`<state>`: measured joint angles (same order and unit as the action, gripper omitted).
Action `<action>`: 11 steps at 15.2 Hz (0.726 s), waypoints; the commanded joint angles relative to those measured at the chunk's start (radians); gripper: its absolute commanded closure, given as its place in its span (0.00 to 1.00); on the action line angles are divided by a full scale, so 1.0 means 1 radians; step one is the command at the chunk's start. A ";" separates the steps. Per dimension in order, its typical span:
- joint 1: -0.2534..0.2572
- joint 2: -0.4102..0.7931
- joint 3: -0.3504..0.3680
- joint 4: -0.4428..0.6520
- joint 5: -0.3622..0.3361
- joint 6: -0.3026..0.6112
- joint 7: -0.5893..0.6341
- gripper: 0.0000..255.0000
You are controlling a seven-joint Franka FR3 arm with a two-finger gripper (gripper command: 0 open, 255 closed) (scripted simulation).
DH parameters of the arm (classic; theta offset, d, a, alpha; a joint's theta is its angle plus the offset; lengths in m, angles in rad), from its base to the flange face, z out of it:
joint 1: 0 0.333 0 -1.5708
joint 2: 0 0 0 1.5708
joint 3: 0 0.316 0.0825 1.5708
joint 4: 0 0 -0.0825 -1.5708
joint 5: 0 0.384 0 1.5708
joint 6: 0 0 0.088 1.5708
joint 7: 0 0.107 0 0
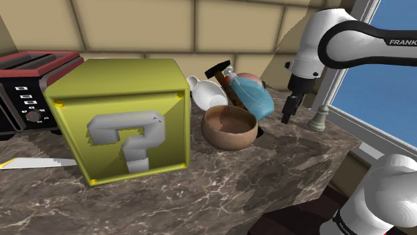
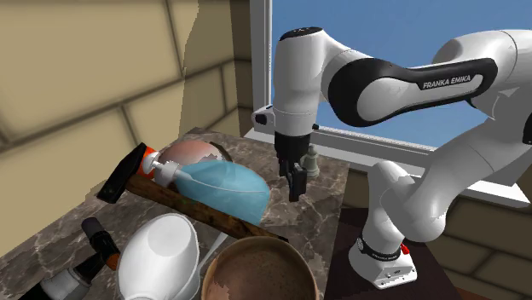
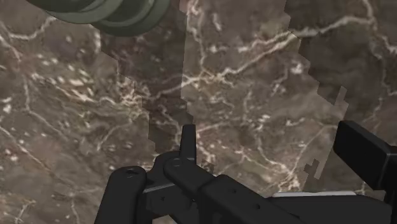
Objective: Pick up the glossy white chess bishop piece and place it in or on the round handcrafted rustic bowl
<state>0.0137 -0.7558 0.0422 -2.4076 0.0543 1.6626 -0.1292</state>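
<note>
Bishop [image 1: 319, 118] [image 2: 313, 161]: pale grey-white, upright on dark marble counter [image 1: 267, 180], near the edge by the window, at the shoulder view's right. In wrist view its ringed base [image 3: 118, 14] looks grey-green and sits ahead of the gripper, outside the finger gap. Gripper [image 1: 289, 112] [image 2: 296, 186] [image 3: 242, 156] hangs just beside the bishop on the bowl side, w/o touching it; fingers spread, nothing btwn them but counter. Brown round bowl [image 1: 224, 137] [image 2: 264, 273] is near, further to the shoulder view's left. Behind the bowl are a blue spray bottle, hammer [image 1: 217, 70] & white jug [image 1: 207, 95]. Left of the bowl stands a big yellow question-mark block [image 1: 123, 120], then a red-black toaster [image 1: 27, 87].
</note>
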 commanded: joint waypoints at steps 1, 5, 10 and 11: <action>0.000 0.000 0.000 0.000 0.000 0.000 0.000 0.00; 0.036 -0.081 -0.153 0.030 0.000 -0.112 -0.236 0.00; 0.089 -0.103 -0.357 0.130 -0.021 -0.265 -0.525 0.00; 0.103 -0.097 -0.399 0.158 -0.026 -0.296 -0.583 0.00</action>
<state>0.1021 -0.8546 -0.3172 -2.2747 0.0305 1.4010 -0.6501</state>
